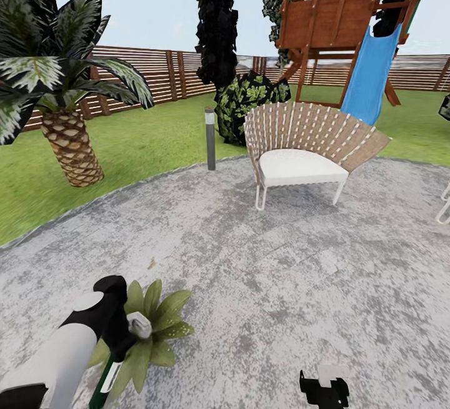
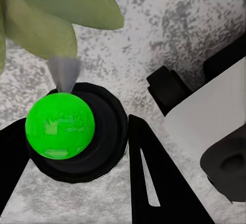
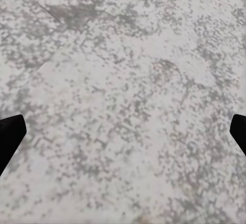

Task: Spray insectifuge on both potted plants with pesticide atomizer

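Observation:
Low in the head view, my left gripper (image 1: 119,341) is shut on the pesticide atomizer (image 1: 103,385), a dark green bottle with a white label; its whitish cone of spray comes out onto one potted plant (image 1: 156,328) on the grey patio (image 1: 262,271). In the left wrist view the atomizer (image 2: 60,125) looks like a bright green ball in a black ring between black fingers (image 2: 148,183), its grey, see-through cone of spray going out toward the leaves (image 2: 51,14). My right gripper (image 1: 324,390) hangs open over bare stone, its fingertips (image 3: 7,137) far apart. The second plant is out of view.
A woven chair with a white cushion (image 1: 300,156) stands mid-patio, with a grey bollard lamp (image 1: 210,137) at the patio edge. A palm (image 1: 65,115), dark bush (image 1: 247,106), wooden playset with blue slide (image 1: 369,78) and slatted fence (image 1: 156,78) lie beyond on the lawn.

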`<state>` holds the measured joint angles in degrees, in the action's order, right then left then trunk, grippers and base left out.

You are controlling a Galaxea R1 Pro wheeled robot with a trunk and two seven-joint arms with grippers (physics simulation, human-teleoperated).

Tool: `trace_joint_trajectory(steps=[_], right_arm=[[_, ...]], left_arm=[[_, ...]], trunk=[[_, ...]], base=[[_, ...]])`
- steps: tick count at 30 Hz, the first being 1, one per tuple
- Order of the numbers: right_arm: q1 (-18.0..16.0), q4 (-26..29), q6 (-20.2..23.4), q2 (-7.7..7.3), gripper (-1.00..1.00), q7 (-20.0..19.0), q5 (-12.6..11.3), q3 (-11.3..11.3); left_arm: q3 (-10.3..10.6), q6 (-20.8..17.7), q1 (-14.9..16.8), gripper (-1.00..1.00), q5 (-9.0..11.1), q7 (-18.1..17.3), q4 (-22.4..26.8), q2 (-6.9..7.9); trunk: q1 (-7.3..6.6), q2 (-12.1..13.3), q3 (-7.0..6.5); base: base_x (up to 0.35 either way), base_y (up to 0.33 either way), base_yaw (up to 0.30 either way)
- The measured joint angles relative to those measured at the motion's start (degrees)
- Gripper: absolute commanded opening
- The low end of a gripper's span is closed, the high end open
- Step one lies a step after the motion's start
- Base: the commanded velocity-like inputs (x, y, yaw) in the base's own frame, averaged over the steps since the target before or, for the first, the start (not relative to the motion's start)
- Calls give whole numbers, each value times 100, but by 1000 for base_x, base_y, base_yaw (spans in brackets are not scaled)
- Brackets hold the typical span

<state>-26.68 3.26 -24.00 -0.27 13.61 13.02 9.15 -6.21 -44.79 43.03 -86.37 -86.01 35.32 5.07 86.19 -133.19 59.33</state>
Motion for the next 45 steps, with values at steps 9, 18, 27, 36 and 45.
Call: trace_joint_trajectory(steps=[9,18,27,36,45], right_arm=[[0,-2,0,-14,100,-9,8,0],[0,-2,0,-18,100,-10,9,0],[0,-2,0,-24,100,-10,8,1],[0,6,0,-44,100,-9,0,2],[0,7,0,-44,100,0,0,8]], left_arm=[[9,-6,147,-100,322,-14,16,-18],[-3,-5,91,-100,318,63,-8,-24],[18,-5,83,-100,314,42,-47,-46],[19,-5,81,-100,316,50,-38,-27],[22,-5,3,-100,322,50,-72,-53]], trunk=[[0,0,0],[1,0,0],[0,0,0],[3,0,0],[0,0,0]], base=[[0,0,0],[-30,25,0],[-83,197,0],[-83,15,0],[-19,80,0]])
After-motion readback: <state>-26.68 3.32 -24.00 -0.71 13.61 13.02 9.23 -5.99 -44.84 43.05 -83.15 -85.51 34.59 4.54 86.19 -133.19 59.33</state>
